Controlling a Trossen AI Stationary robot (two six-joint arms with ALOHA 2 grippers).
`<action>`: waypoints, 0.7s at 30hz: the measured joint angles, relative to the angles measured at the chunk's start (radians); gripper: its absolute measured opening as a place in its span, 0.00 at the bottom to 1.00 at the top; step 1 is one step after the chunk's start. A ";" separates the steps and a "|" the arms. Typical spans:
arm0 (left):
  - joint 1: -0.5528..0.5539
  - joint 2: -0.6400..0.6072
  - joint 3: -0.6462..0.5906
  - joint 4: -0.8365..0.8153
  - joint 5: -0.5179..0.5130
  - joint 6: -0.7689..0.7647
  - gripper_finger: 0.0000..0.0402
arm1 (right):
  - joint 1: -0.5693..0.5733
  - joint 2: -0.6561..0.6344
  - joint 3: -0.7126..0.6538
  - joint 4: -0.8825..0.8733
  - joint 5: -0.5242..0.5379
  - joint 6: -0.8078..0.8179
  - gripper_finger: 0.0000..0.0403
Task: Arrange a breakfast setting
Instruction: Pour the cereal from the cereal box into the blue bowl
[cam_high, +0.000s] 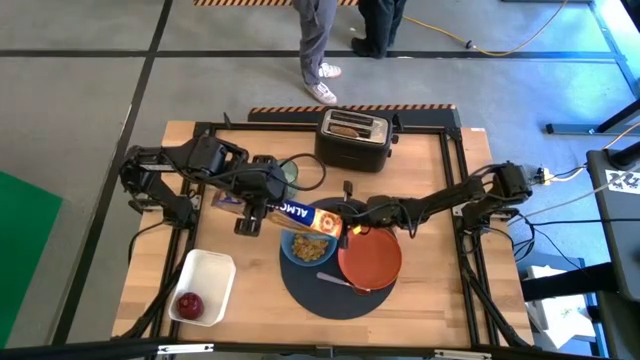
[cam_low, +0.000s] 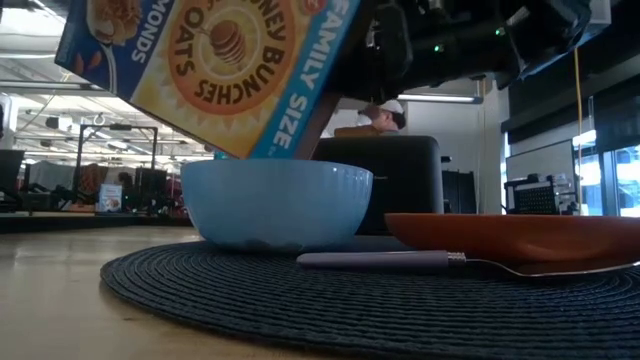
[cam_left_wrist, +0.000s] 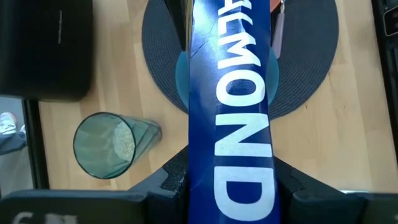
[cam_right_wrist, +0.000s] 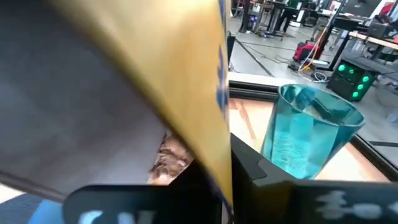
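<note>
Overhead, the left gripper (cam_high: 262, 205) is clamped on the raised part of a cereal box (cam_high: 300, 216), which lies tilted with its long axis running from that pincer toward the right gripper (cam_high: 352, 226). The open mouth of the box points down over the blue bowl (cam_high: 309, 246), beside the right pincer. The right pincer sits at the box's mouth end, fingers fully closed; whether they pinch the flap I cannot tell.

The high view shows the cereal already lying in the bowl, the orange-red plate (cam_high: 370, 259) touching the bowl's side below the right pincer, the spoon (cam_high: 336, 279) on the round dark mat (cam_high: 305, 295), a black toaster (cam_high: 353, 139) holding a toast slice (cam_high: 348, 128), and the white tub (cam_high: 203, 285) with the red apple (cam_high: 189, 304) well behind the left pincer. Legs of two people (cam_high: 318, 45) stand beyond the table.

From table height, the box front reads "HONEY BUNCHES", "OATS", "FAMILY SIZE" and part of "ALMONDS"; it hangs directly above the bowl rim (cam_low: 277, 200), with the spoon's pale handle (cam_low: 380, 259) lying level across the mat beside the plate (cam_low: 515, 236).

Looking past the left wrist, the box's blue side panel (cam_left_wrist: 231, 112) reads "ALMOND", held between the two fingers (cam_left_wrist: 173, 176), and the greenish glass (cam_left_wrist: 104, 145) stands just beside the pincer. Through the right wrist camera, cereal pieces (cam_right_wrist: 169, 158) show inside the box opening, with the glass (cam_right_wrist: 310, 130) upright beyond.
</note>
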 joint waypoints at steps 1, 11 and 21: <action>0.000 0.000 0.000 0.000 -0.002 0.002 0.30 | -0.002 0.001 0.000 0.003 0.001 -0.015 0.00; 0.006 0.000 0.000 0.002 -0.001 0.004 0.30 | -0.021 0.012 0.011 -0.014 -0.061 0.019 0.00; 0.005 0.000 0.000 0.005 0.008 0.009 0.30 | -0.021 0.008 0.023 -0.046 -0.185 0.070 0.00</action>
